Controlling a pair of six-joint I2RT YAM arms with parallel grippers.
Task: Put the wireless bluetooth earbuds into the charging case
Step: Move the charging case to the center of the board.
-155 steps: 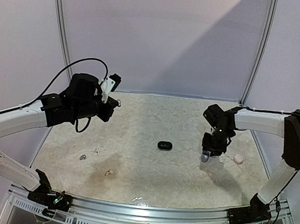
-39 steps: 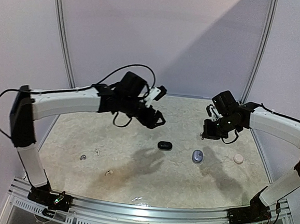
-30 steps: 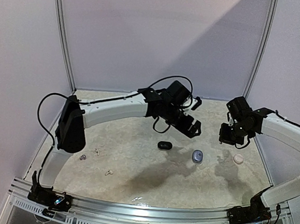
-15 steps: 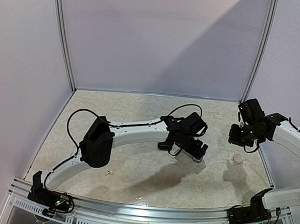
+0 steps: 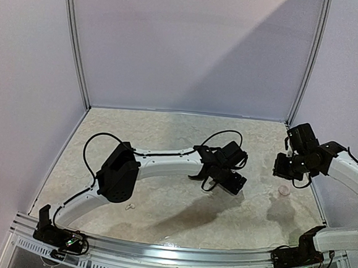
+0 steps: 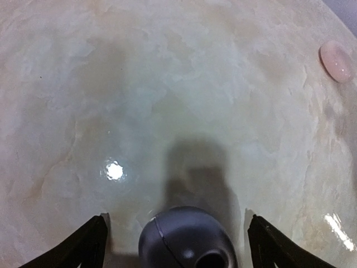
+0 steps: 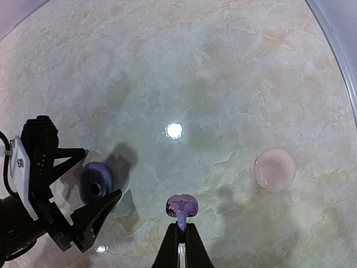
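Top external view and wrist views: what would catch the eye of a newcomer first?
The left arm stretches far across the table, its open fingers standing on either side of a grey-blue oval case without touching it. Near the right edge, the right arm's shut fingers pinch a small lilac piece, perhaps an earbud; a pale pink disc lies nearby.

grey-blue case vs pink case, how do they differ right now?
Colour: the grey-blue case is dark, the pink case pale. Top: the grey-blue case shows a round dark recess; the pink case looks smooth. Place: the grey-blue case sits between the left gripper's open jaws, the pink case lies alone. Both are rounded cases lying on the table.
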